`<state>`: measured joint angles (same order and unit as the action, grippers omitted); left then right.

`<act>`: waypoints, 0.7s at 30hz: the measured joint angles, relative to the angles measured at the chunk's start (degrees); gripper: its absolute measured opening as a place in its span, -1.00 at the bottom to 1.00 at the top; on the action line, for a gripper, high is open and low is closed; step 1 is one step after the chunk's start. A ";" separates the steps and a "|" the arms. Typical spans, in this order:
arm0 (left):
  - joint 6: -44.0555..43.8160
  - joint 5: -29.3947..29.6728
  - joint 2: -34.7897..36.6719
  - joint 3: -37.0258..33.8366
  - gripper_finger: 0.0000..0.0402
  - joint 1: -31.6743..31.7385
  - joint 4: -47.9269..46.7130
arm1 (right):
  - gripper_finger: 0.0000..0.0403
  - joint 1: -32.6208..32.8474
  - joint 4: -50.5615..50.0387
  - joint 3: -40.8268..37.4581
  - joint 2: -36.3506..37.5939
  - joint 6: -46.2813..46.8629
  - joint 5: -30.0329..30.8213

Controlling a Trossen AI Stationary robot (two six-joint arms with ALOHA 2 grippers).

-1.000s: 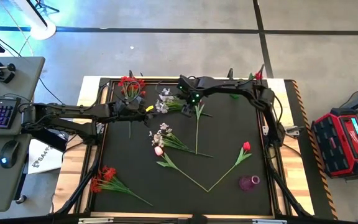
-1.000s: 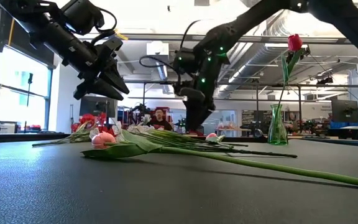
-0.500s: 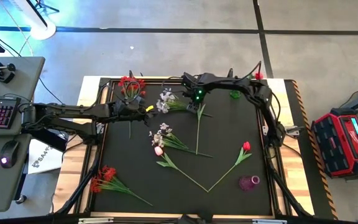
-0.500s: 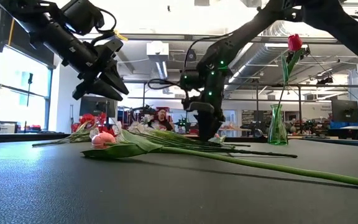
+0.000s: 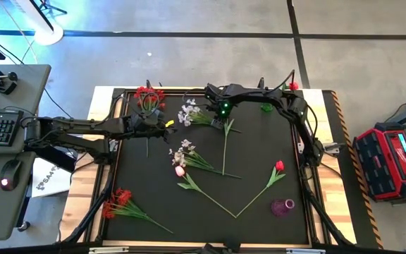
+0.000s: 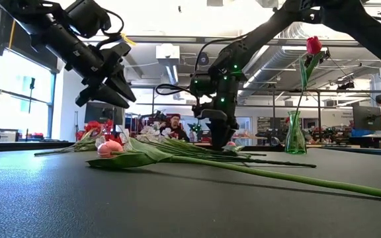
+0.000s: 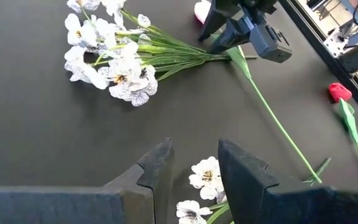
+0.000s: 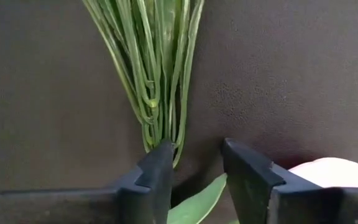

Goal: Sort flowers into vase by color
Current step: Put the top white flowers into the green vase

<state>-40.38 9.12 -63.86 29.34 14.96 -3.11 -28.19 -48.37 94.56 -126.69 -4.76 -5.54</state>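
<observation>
A sprig of white-lavender blossoms (image 5: pixel 189 113) lies on the black mat at the far middle, its green stems (image 8: pixel 160 74) pointing toward my right gripper (image 5: pixel 222 113). That gripper points down close over the mat (image 6: pixel 221 135), open, at the stems' cut end. A pale pink tulip blossom (image 8: pixel 328 171) lies beside it, and its leaf (image 8: pixel 197 202) shows between the fingers. My left gripper (image 5: pixel 169 124) hangs open above the mat to the left (image 7: pixel 194 155), with nothing in it. A green vase (image 6: pixel 295 135) holds a red tulip (image 6: pixel 314 45). My right gripper comes from above, pointing down, at the cut end of the sprig's stem bundle (image 8: pixel 157 134). One fingertip (image 8: pixel 160 162) stands right at that end and the other (image 8: pixel 244 162) stands apart from it. Whether a finger touches the stems, I cannot tell.
A second white-lavender sprig (image 5: pixel 184 152), a pink tulip (image 5: pixel 180 171) and a red tulip (image 5: pixel 279 166) lie mid-mat. Red bunches are at the far left (image 5: pixel 149 97) and near left (image 5: pixel 118 201). A purple vase (image 5: pixel 283 207) stands near right.
My right gripper has come down toward the mat and shifted slightly toward the right edge, ending over the sprig's stem end. The flowers lie as before.
</observation>
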 joint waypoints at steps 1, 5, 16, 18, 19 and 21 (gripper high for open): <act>0.00 0.23 0.00 0.00 -0.44 0.00 -0.03 | -0.42 0.01 0.04 0.00 -0.01 0.53 -0.28; 0.00 0.40 0.00 0.00 -0.44 0.00 -0.05 | -0.51 -0.10 -0.63 -0.07 0.47 3.38 -0.59; 0.73 0.22 0.00 0.00 -0.44 -0.04 -0.29 | -0.19 -0.34 0.92 -0.24 5.10 4.35 0.15; 1.19 0.39 0.00 0.00 -0.44 -0.04 -0.30 | -0.09 0.19 2.21 -0.26 4.52 4.33 -1.23; 1.51 0.41 0.00 0.00 -0.44 -0.04 -0.29 | -0.05 0.54 3.09 -0.24 4.09 4.33 -1.81; 1.53 0.42 0.00 0.00 -0.44 -0.04 -0.31 | 0.03 1.47 2.75 -0.26 2.83 4.33 -2.06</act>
<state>-38.85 9.54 -63.86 29.34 14.92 -3.42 -26.72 -45.63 94.30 -123.86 -0.43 -7.60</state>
